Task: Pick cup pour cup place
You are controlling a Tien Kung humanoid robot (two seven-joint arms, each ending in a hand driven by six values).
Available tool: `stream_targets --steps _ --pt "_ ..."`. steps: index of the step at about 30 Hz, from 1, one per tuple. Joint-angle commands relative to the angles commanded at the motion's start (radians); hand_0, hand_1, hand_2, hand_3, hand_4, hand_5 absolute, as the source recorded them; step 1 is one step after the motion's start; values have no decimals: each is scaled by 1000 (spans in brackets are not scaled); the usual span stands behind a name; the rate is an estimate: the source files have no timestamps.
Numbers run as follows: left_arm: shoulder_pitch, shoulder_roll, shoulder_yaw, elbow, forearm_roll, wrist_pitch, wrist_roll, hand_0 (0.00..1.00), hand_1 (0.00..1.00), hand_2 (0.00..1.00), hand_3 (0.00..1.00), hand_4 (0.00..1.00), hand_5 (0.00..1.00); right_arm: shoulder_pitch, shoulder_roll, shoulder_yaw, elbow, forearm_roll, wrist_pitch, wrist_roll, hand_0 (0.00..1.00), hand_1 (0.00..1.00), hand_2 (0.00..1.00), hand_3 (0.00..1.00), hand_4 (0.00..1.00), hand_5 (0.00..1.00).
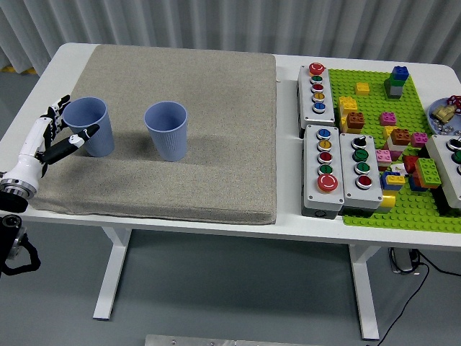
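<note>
Two blue cups stand upright on the grey mat (187,173): the left cup (91,127) near the mat's left side, the right cup (168,130) a short way to its right. My left hand (59,133) has come in from the left edge and sits right beside the left cup, fingers spread open around its left side, thumb tip close to the cup's wall. It grips nothing. The cups' contents cannot be seen. My right hand is out of the picture.
Right of the mat lie grey button boxes (340,169) and a green brick baseplate (403,144) with several coloured bricks. A small dish (446,115) sits at the far right edge. The table's near edge (216,231) runs along the front.
</note>
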Motion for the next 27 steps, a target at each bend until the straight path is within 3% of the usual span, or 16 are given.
stream_targets --steps 4,8,13,27 --pt "-16 -16 5 45 -62 -16 -15 897 904 998 998 998 535 0 1 -2 0 2 0 0 730 694 744 599 117 252" --pt "-21 -38 10 90 -191 -42 -23 894 901 998 998 998 536 3 2 -4 0 4 -1 0 731 694 744 599 117 252" --pt "-17 -53 9 94 -189 -39 -26 894 900 998 998 998 543 4 3 -6 0 7 0 0 731 695 744 599 117 252" --pt "-16 -63 15 85 -171 -35 -37 895 901 998 998 998 543 4 4 -6 0 1 0 0 731 695 744 599 118 252"
